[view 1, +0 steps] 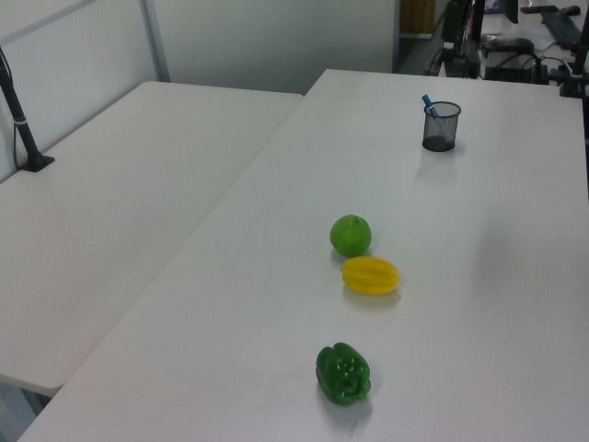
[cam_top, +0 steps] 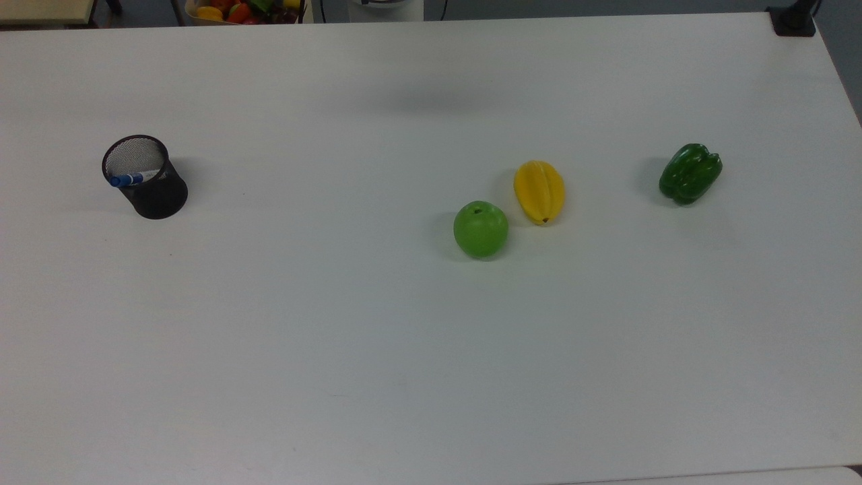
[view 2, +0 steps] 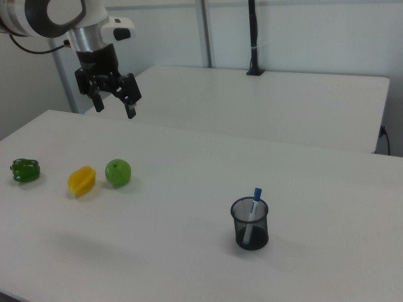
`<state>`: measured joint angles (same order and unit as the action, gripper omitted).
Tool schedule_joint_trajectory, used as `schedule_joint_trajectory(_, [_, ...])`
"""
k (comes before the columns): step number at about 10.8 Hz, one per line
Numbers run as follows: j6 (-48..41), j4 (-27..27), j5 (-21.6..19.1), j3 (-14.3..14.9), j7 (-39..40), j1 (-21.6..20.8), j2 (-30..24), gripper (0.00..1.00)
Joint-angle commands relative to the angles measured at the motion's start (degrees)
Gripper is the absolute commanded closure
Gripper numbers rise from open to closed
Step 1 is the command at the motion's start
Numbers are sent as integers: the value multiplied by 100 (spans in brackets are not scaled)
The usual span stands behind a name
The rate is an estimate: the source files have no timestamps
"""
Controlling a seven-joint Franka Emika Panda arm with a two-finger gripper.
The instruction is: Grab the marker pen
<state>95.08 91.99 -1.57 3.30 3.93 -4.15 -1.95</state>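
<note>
The marker pen (cam_top: 132, 178) has a white barrel and a blue cap. It stands inside a black mesh pen cup (cam_top: 153, 190) at the top view's left, leaning on the rim. In the right view the marker pen (view 2: 252, 211) pokes its blue cap out of the cup (view 2: 250, 224). In the left view the pen's cap (view 1: 428, 103) shows above the cup (view 1: 440, 127). My gripper (view 2: 115, 106) hangs high above the table at the right view's upper left, far from the cup, fingers spread open and holding nothing.
On the white table (cam_top: 337, 323) lie a green apple (cam_top: 480, 229), a yellow starfruit (cam_top: 539, 191) and a green bell pepper (cam_top: 689, 173), right of the cup in the top view. A basket of fruit (cam_top: 242, 10) sits past the far edge. A second table (view 1: 110, 203) adjoins.
</note>
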Motion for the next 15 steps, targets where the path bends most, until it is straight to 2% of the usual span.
schedule_joint_trajectory(1, [98,206,-72,144,134,-34,-200,0])
schedule_joint_trajectory(3, [273,179,-11,162,143,28,-192,0])
schedule_joint_trajectory(7, [1423,179,-2,548,73,37,-157,0])
schedule_joint_trajectory(11, [2381,302,-19,1153,73,54,-51,0])
schedule_joint_trajectory(15, [3584,881,-28,1637,90,72,89,1])
